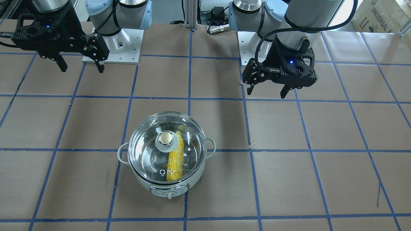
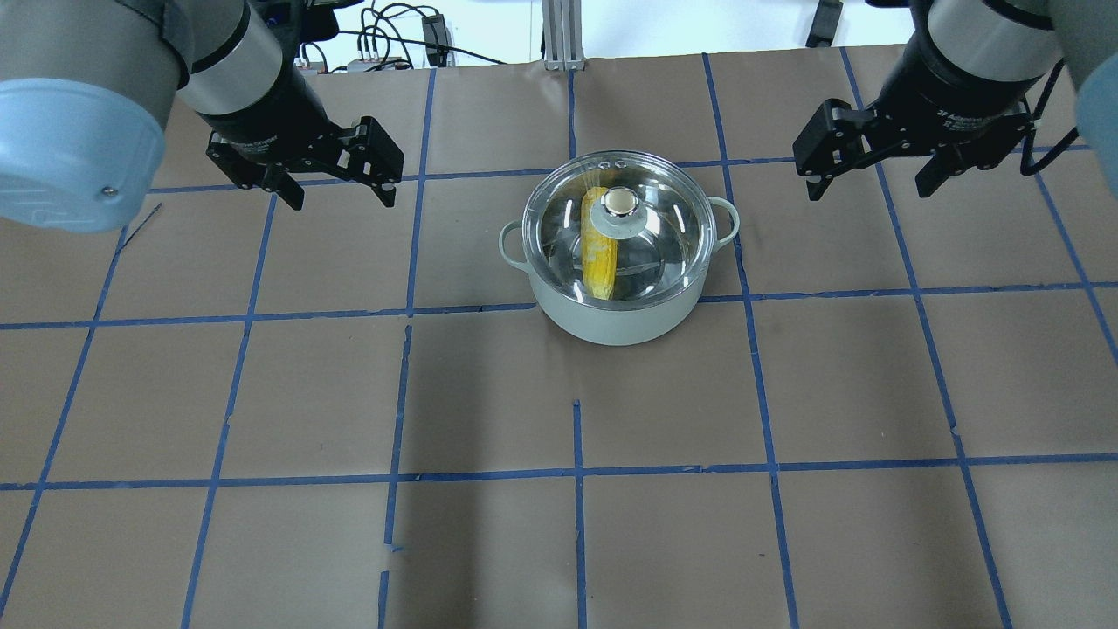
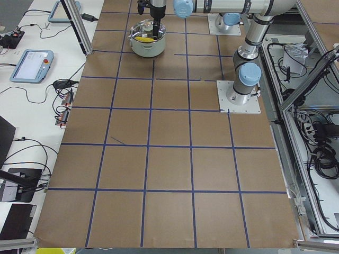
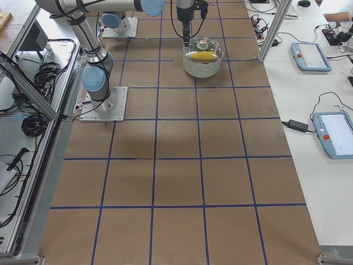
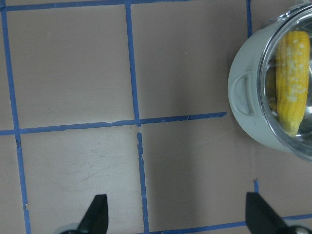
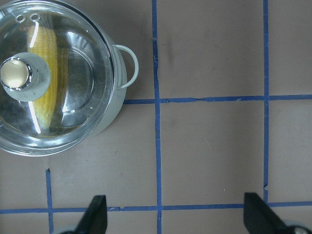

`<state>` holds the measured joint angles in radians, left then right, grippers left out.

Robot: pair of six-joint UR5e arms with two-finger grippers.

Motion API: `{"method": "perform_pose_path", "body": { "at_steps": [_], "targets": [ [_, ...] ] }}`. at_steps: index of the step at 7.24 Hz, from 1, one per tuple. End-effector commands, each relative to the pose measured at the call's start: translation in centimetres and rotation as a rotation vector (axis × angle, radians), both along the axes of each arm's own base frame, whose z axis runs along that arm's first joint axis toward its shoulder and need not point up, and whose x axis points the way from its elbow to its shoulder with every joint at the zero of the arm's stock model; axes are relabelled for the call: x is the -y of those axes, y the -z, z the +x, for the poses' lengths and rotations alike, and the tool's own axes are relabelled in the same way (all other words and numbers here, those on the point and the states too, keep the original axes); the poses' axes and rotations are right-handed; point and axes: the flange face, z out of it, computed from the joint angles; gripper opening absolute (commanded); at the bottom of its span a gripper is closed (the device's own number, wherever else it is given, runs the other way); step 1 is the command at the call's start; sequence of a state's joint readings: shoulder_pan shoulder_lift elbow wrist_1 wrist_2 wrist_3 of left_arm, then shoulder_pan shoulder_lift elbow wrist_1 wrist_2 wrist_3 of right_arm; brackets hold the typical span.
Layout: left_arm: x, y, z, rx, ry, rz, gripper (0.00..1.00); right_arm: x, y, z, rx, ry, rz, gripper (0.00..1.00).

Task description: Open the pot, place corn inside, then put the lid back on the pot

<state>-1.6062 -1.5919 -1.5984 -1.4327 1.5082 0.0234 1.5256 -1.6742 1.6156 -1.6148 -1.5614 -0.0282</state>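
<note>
The mint-white pot (image 1: 170, 185) stands on the table with the clear glass lid (image 1: 151, 154) seated on it. The yellow corn (image 1: 176, 160) lies inside, seen through the glass beside the beige knob (image 1: 166, 138). The pot (image 2: 611, 323), lid (image 2: 668, 227) and corn (image 2: 601, 258) also show in the overhead view. My left gripper (image 2: 342, 199) is open and empty, hovering to the pot's left. My right gripper (image 2: 869, 190) is open and empty, hovering to the pot's right. The left wrist view shows the corn (image 5: 292, 87); the right wrist view shows the lid (image 6: 78, 97).
The table is brown paper with a blue tape grid (image 2: 576, 472). The arm bases (image 1: 112, 45) stand at the robot's side of the table. Tablets and cables (image 4: 336, 132) lie on a side bench beyond the table edge.
</note>
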Motion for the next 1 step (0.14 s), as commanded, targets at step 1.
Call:
{"method": "perform_pose_path", "body": {
  "at_steps": [1],
  "targets": [
    [0.01,0.02,0.02,0.001,0.001,0.000,1.00,-0.07,-0.28,0.00,-0.004,-0.001,-0.006,1.00]
  ]
}}
